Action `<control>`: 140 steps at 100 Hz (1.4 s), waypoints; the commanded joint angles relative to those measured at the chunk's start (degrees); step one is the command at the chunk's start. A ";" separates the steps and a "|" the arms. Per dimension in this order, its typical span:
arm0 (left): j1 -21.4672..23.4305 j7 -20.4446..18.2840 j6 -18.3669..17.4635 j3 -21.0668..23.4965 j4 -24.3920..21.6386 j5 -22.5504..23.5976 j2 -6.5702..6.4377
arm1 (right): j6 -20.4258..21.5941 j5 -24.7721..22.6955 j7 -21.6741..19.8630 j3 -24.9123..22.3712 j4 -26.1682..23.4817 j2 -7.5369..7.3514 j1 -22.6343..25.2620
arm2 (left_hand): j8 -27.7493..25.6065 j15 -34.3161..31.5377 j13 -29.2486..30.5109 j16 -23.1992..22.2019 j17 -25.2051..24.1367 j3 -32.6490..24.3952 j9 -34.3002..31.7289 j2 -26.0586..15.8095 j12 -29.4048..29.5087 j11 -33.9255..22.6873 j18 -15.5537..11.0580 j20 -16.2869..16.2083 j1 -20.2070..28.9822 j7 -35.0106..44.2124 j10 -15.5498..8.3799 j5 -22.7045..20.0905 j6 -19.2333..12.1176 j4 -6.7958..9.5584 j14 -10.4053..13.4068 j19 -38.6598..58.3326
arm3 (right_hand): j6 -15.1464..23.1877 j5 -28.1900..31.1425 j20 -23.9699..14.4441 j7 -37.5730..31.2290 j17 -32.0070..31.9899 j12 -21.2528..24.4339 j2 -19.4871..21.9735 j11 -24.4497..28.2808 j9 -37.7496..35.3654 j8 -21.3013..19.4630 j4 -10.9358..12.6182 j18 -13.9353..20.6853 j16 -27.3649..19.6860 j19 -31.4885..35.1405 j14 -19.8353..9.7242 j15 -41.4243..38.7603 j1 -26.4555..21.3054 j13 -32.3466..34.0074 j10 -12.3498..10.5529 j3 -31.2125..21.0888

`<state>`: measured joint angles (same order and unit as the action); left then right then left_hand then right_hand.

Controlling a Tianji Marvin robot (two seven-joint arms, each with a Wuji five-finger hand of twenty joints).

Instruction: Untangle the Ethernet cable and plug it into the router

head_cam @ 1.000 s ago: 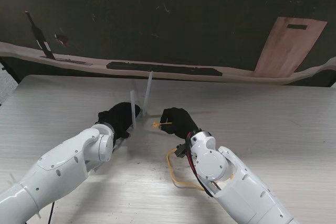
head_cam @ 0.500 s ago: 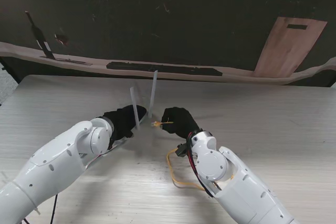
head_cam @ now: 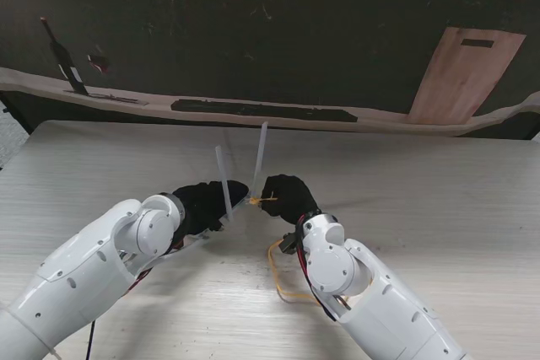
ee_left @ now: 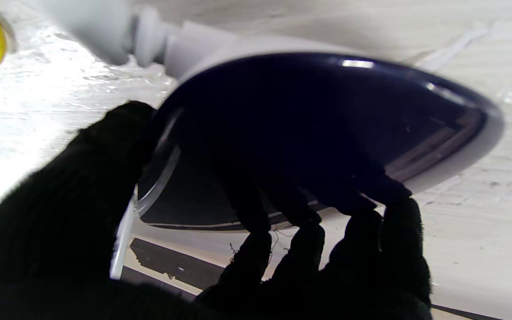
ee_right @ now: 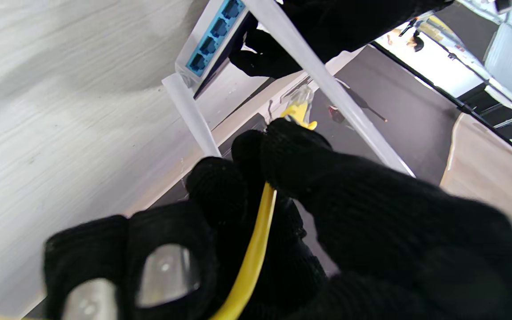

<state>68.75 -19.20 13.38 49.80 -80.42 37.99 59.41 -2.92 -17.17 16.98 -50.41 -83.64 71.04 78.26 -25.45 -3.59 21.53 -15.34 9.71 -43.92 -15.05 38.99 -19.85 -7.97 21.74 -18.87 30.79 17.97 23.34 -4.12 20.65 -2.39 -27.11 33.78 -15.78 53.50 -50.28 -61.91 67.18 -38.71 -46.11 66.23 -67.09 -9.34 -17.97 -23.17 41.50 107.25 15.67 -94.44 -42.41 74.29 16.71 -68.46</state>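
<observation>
Black gloved fingers (ee_right: pixel 291 155) of the right hand (head_cam: pixel 285 196) pinch the yellow Ethernet cable (ee_right: pixel 251 258) just behind its clear plug (ee_right: pixel 299 97). The plug points at the router (ee_right: pixel 214 38) but does not touch it yet. Four blue ports (ee_right: pixel 215 31) sit in a row on the router's edge. The left hand (head_cam: pixel 207 201) wraps its fingers (ee_left: pixel 371 231) around the router's dark body and holds it tilted up off the pale wooden table (head_cam: pixel 439 200). Two white antennas (head_cam: pixel 258 160) stick up between the hands. The rest of the cable loops on the table beside the right arm, nearer to me.
</observation>
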 commanded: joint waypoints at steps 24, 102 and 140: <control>3.61 -4.19 -1.42 1.33 2.19 -4.72 -0.04 | -5.49 0.20 3.12 1.20 -0.52 1.88 1.86 | -4.18 -32.33 14.65 -8.44 10.81 -12.72 -11.28 -8.64 -6.64 -30.08 -11.69 -7.98 20.61 33.35 -11.17 -10.18 -9.59 6.15 12.56 23.24 | -1.30 2.88 1.91 -2.28 1.76 1.27 0.76 1.03 -7.99 0.27 1.86 9.46 1.07 12.73 -2.77 -4.29 -2.09 0.17 12.51 -2.56; 3.55 -2.92 3.29 0.16 1.47 -9.28 0.84 | -13.73 5.24 12.27 6.10 4.03 7.83 -1.10 | -4.17 -33.95 13.51 -10.11 8.60 -12.15 -10.41 -9.39 -6.84 -30.39 -10.58 -9.28 20.90 33.13 -10.49 -9.84 -8.76 7.35 11.65 25.52 | -5.13 4.19 5.28 -1.49 1.03 3.31 1.42 0.40 -9.83 -0.19 0.96 5.53 1.10 12.73 -0.34 -2.53 -3.82 0.12 14.76 -2.68; 3.66 -3.66 4.15 -0.41 1.13 -10.10 0.72 | -15.74 3.80 15.42 5.84 6.88 8.87 -1.96 | -3.99 -33.74 12.43 -10.22 7.35 -11.66 -9.80 -9.83 -6.80 -30.29 -10.48 -9.47 20.63 32.75 -10.41 -9.42 -8.41 7.17 11.46 25.34 | -6.01 4.51 1.96 -1.24 1.58 2.85 1.86 2.10 -10.93 -1.17 0.53 6.45 2.40 12.73 -1.54 -5.24 -4.22 0.14 15.22 -2.59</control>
<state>69.38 -19.52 16.30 51.17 -82.20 28.71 59.93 -18.52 -13.92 32.68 -44.41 -77.09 79.32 76.12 -25.44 -3.59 23.01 -19.50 10.90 -41.87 -16.56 40.04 -20.38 -11.82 21.25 -20.24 30.79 26.06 20.95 -4.65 17.47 -2.03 -25.92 33.77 -18.74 55.03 -47.49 -61.85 67.22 -35.73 -46.13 64.30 -69.34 -9.20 -18.06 -24.31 41.64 107.39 16.51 -93.83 -43.60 74.55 16.79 -68.46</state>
